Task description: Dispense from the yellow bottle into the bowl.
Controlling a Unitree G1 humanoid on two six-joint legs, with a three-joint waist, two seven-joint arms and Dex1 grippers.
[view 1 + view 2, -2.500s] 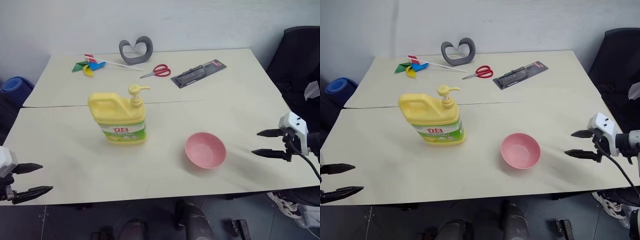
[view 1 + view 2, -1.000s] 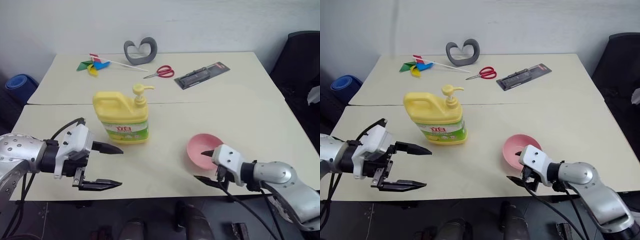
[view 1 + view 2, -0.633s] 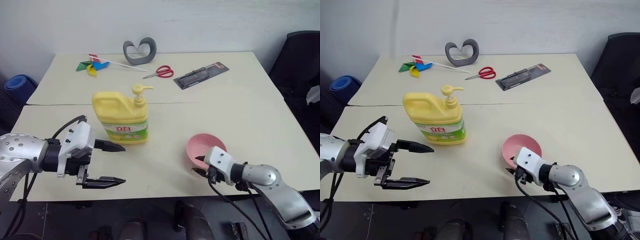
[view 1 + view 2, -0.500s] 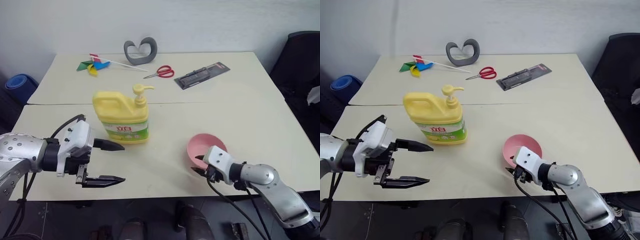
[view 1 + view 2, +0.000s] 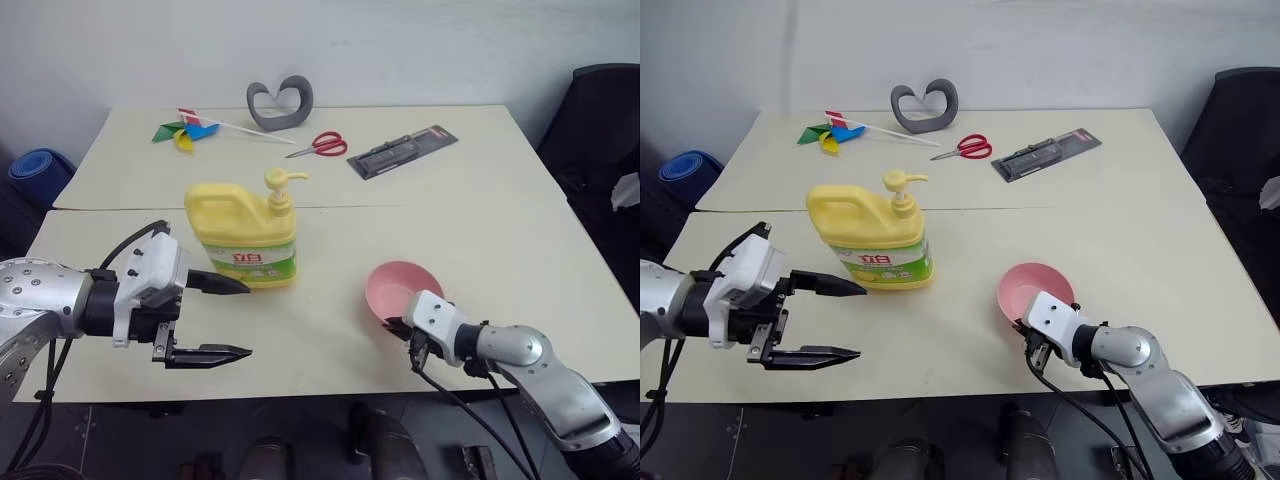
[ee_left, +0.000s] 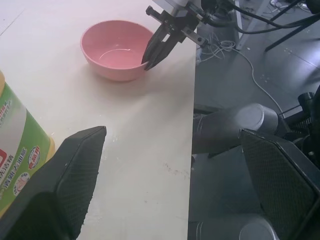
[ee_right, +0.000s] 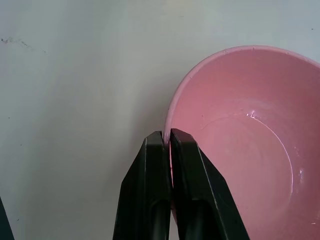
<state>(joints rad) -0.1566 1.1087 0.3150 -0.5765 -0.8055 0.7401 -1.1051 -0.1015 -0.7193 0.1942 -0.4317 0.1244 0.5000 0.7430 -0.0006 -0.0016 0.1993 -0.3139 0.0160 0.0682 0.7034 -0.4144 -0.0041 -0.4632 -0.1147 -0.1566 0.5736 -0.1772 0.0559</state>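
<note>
Your right gripper is pinched tight on the near rim of the pink bowl, one finger inside and one outside, with the bowl resting on the table near its front edge. Your left gripper hangs with its fingers spread wide, holding nothing, just in front of the yellow bottle. That bottle stands upright on the table, well apart from the bowl on its right.

The pale cream tabletop has a seam running left to right. Near of it stand the yellow bottle at left and the pink bowl at right. Far of it lie a pinwheel, a grey heart-shaped piece, red scissors and a black packaged tool.
</note>
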